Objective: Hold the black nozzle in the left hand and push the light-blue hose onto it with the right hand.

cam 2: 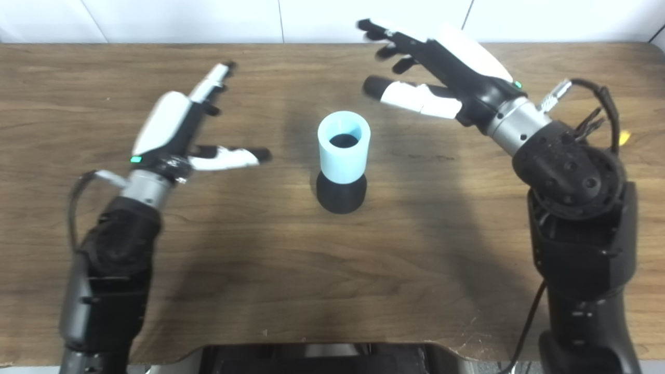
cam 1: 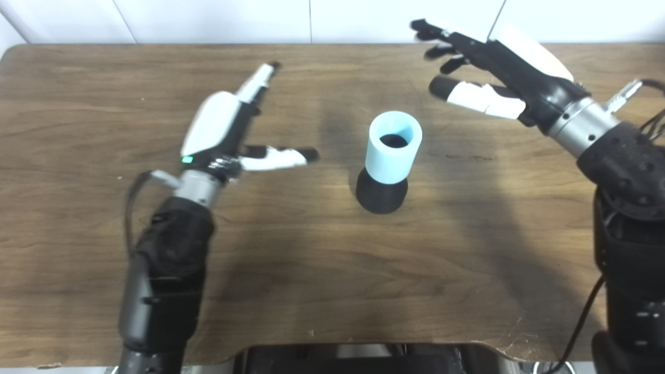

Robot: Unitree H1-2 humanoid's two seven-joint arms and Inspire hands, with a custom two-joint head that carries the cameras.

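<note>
light-blue hose [cam 1: 393, 147] untouched, both hands' fingers [cam 1: 260, 83] spread

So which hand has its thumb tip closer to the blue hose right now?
The left hand: its thumb reaches toward the light-blue hose at about hose height. The right hand hovers open, farther back.

The light-blue hose [cam 1: 393, 148] is seen as a short, wide tube with an open top. It is stood upright near the middle of the desk [cam 1: 311, 270]. It is set on top of the black nozzle [cam 1: 381, 194], whose round black base is seen under it. A dark part is seen down inside the tube. Nothing is held on either piece.
</note>
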